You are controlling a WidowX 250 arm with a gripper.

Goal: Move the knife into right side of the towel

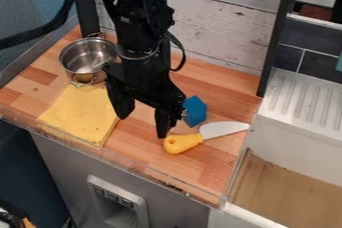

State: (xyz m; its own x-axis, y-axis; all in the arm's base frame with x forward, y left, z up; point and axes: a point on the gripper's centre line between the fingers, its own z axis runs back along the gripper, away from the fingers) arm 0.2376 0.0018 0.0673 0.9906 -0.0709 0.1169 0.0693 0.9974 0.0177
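Knife (202, 135): lies just beside the claw (142, 126), on the side opposite the towel (80, 113); rounded yellow handle nearest the claw, broad pale blade pointing away. Claw: released, fingers spread. Blue block (194, 112): sits beyond the knife. Metal pot (87, 58): stands behind the claw, past the towel.

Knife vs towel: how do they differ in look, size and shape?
The knife has a yellow handle and pale blade; the towel is yellow all over. The knife is long and narrow; the towel is broad, with straight edges. The towel covers more counter than the knife.
Both lie on the wooden counter.
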